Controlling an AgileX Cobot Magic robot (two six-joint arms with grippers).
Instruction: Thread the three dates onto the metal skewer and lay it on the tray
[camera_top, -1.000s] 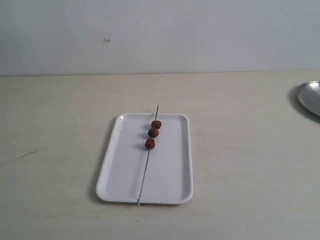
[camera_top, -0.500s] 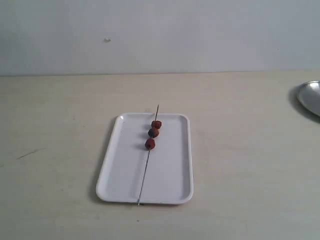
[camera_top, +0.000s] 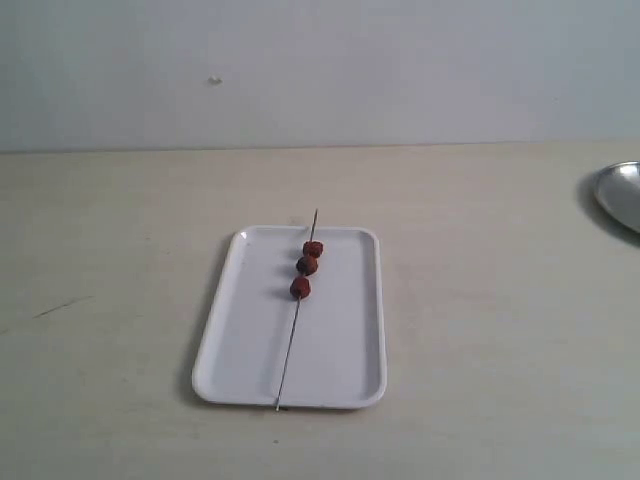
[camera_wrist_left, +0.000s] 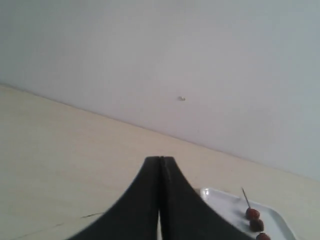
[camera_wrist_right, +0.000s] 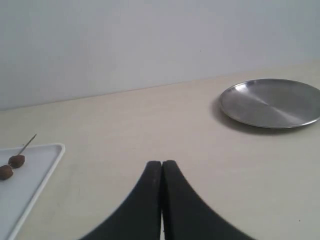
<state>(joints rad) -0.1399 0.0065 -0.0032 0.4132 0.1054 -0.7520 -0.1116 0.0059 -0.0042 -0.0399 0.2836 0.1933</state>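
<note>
Nothing on the tabletop has moved since a second ago. The skewer (camera_top: 293, 330) lies on the tray (camera_top: 235, 350) in the middle of the tabletop (camera_top: 500, 350), and its long axis runs from the near edge toward the far edge. Three dates (camera_top: 307, 266) sit close together on its far half, the dark one between two reddish ones. My left gripper (camera_wrist_left: 160, 159) and right gripper (camera_wrist_right: 162, 162) are both pressed together and empty, well apart from the tray. I judge neither is nearer.

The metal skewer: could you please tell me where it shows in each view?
Exterior view: metal skewer lying lengthwise on the white tray, dates near its far end.
Left wrist view: only its tip, beyond the dates.
Right wrist view: likewise, only its tip.
Shared landmark: the white tray.
</note>
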